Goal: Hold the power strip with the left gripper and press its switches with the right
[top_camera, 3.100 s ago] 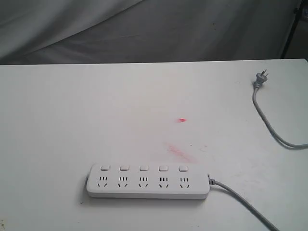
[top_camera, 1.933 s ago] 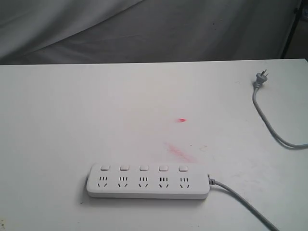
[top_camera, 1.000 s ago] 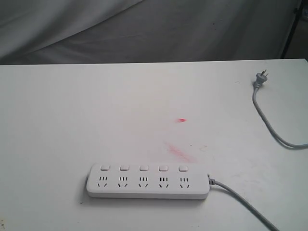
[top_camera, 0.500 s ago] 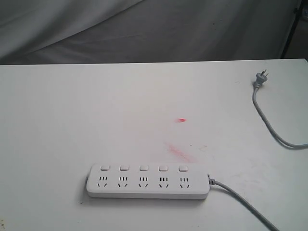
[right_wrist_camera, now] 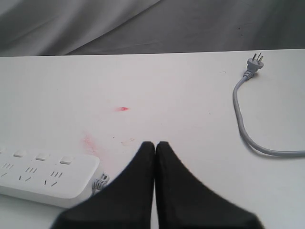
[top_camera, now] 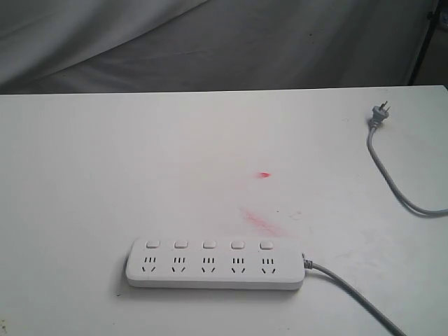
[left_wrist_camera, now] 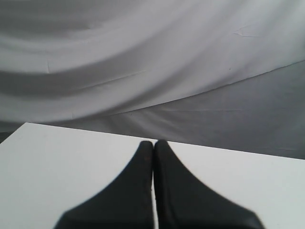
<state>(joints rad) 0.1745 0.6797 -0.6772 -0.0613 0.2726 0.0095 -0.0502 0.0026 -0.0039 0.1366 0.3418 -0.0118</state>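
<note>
The white power strip (top_camera: 214, 264) lies flat near the table's front edge, and one end of it shows in the right wrist view (right_wrist_camera: 45, 179). Its five square switches (top_camera: 208, 245) run in a row above the sockets. A grey cable (top_camera: 353, 297) leaves its right end, and the plug (top_camera: 379, 116) rests far right. No arm shows in the exterior view. My left gripper (left_wrist_camera: 153, 143) is shut on nothing, over bare table; the strip is out of that view. My right gripper (right_wrist_camera: 155, 143) is shut on nothing, beside the strip's cable end.
Red smudges (top_camera: 260, 220) mark the white table (top_camera: 105, 175) behind the strip. A grey cloth backdrop (top_camera: 210, 42) hangs beyond the far edge. A dark stand leg (top_camera: 422, 45) is at the far right corner.
</note>
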